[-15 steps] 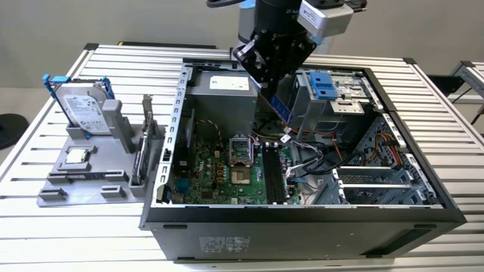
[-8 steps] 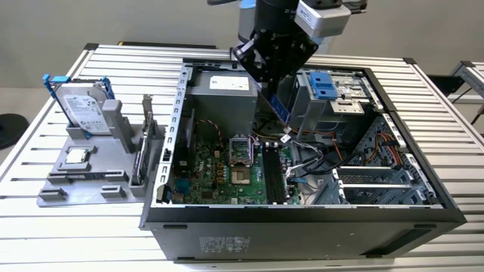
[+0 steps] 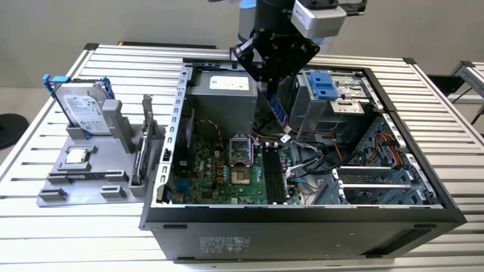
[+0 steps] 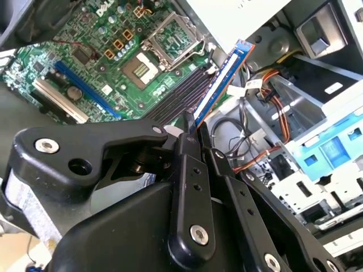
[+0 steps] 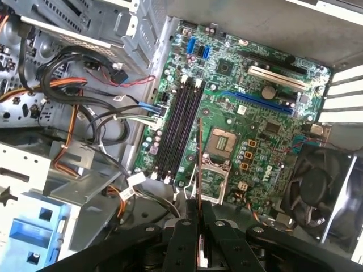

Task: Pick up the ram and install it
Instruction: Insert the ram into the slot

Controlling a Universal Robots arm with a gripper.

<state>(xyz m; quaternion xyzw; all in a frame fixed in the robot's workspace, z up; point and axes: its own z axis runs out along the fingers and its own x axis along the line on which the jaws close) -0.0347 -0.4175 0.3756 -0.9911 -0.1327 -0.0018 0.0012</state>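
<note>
Clearly the pick-up half is done, judging by how things lie. In the exterior view the gripper (image 3: 264, 79) hangs over the open computer case (image 3: 302, 211), its fingers pinched on the top end of the ram (image 3: 278, 110). The ram slants down into the case, with its lower end above the motherboard (image 3: 219, 170) and apart from the memory slots (image 3: 272, 177). The seating half is left: the ram is in the air, not in a slot. This view also takes in the grey stand (image 3: 76, 190) beside the case on the exterior view's left. The hard drive (image 3: 81, 107) stands upright in it, well apart from the gripper.

In the second wrist view the ram (image 4: 222, 76) shows its flat, blue-edged side, running out from the clamped gripper (image 4: 191, 127) over the cables. The memory slots (image 4: 177, 97) lie just beside it and the processor socket (image 4: 139, 67) beyond them. This view shows the tilt of the ram against the board.

In the first wrist view the ram (image 5: 199, 161) is edge-on, a thin line rising from the gripper (image 5: 198, 218). That line runs roughly parallel to the memory slots (image 5: 182, 127), between them and the processor socket (image 5: 221, 141), so this view shows the sideways line-up. I cannot tell its height above the board from here.
</note>
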